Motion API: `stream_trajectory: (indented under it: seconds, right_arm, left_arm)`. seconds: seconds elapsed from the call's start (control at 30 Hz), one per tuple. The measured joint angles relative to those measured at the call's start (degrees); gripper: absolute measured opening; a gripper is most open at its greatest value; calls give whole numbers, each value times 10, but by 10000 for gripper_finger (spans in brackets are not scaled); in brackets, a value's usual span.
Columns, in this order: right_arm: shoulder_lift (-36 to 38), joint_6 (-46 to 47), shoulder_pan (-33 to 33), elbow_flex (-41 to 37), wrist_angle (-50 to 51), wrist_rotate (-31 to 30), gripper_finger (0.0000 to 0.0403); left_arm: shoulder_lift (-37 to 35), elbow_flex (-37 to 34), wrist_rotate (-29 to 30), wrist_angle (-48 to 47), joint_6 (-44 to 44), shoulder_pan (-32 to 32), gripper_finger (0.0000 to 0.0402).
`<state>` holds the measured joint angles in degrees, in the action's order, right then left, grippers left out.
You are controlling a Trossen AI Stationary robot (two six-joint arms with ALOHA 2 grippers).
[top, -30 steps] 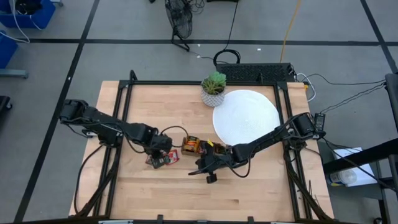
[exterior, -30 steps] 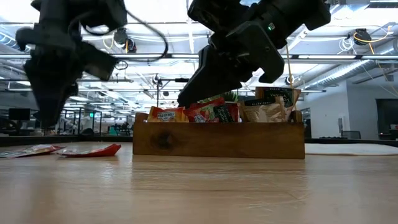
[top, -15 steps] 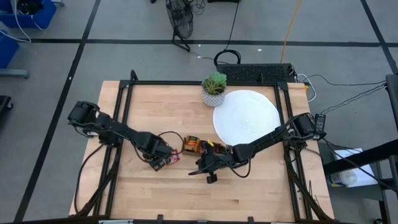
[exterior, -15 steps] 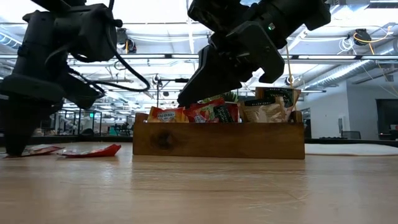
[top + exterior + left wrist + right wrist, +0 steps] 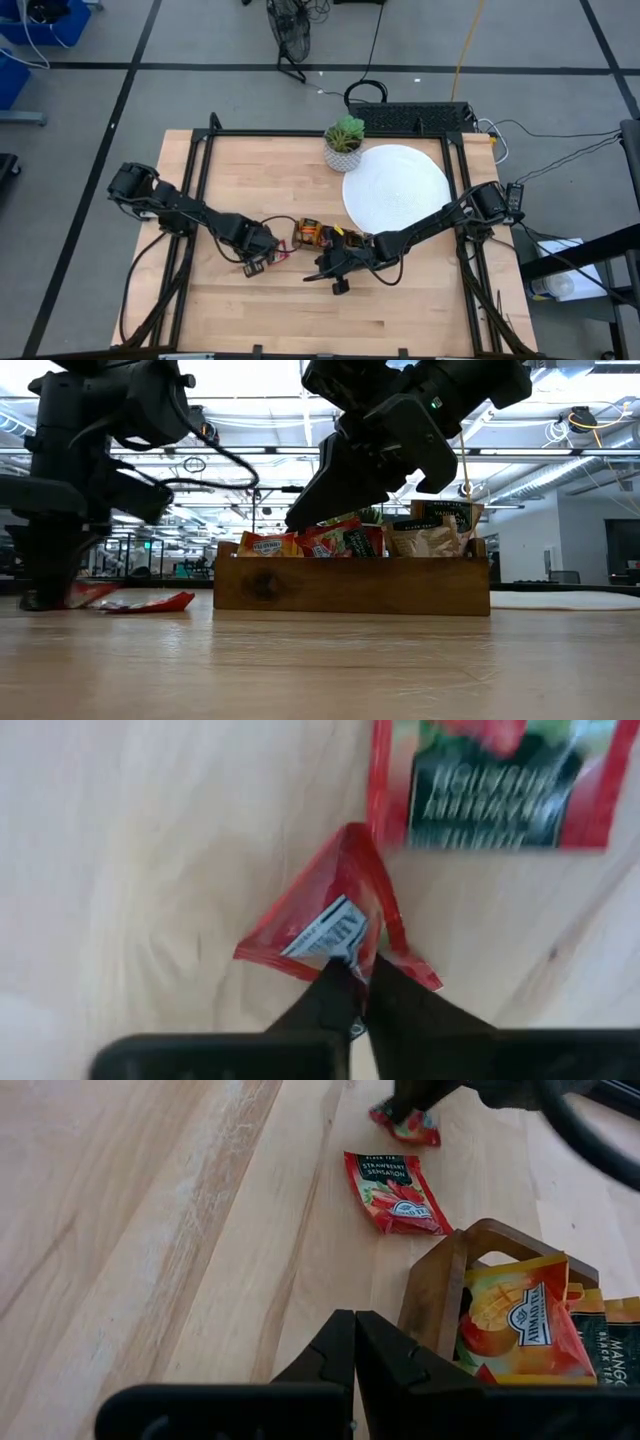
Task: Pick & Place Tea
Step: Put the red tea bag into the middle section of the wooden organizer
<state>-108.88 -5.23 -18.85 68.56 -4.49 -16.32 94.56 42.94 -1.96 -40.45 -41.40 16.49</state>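
High view: left gripper point(image 5: 262, 262) down on small red tea sachets point(image 5: 272, 258), mostly hidden under it, beside brown wooden tray point(image 5: 312, 236).
Low view: right gripper point(image 5: 300, 515) clenched, empty, over tray.
Left wrist view: fingers point(image 5: 335, 995) pinch crumpled red sachet point(image 5: 330, 920); second one cut off.

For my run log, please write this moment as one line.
left gripper: shut on red sachet | right gripper: shut, empty, beside wooden tray | second red sachet: on table

tray point(image 5: 318, 237) mid-table, sachets inside | two sachets point(image 5: 262, 262) on table left of tray | plant point(image 5: 344, 143) behind, beside disc point(image 5: 398, 186)
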Motion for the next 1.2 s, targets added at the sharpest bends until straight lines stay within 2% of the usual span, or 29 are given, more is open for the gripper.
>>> stream_trajectory:
  seconds: [0.13,0.27,0.4,0.57,0.8,0.87,1.0,1.07,1.13,1.2]
  right_arm:
    - [0,0,0,0,0,0,0]
    - [0,-1,0,0,-15,0,0]
    - [0,-17,7,0,-50,0,0]
    - [0,-6,30,0,-54,-4,0]
    - [3,15,84,0,-95,8,0]
    - [3,16,104,0,-100,42,0]
    - [3,16,142,0,-129,184,0]
    - [3,22,158,-6,-164,251,0]
    - [2,36,174,-15,-222,306,0]
    - [3,45,186,-18,-262,330,5]
  left_arm:
    - [-5,19,17,-35,34,2,7]
    - [-18,89,139,-137,73,31,4]
    - [-22,157,258,-146,272,99,3]
    - [-11,185,364,-147,608,166,6]
    - [-13,181,567,-180,831,180,4]
    - [-13,171,627,-182,920,183,6]
    - [3,155,751,-168,1092,180,6]
    - [13,152,768,-157,1133,181,4]
    - [23,152,757,-145,1157,182,6]
    - [29,152,741,-137,1166,183,7]
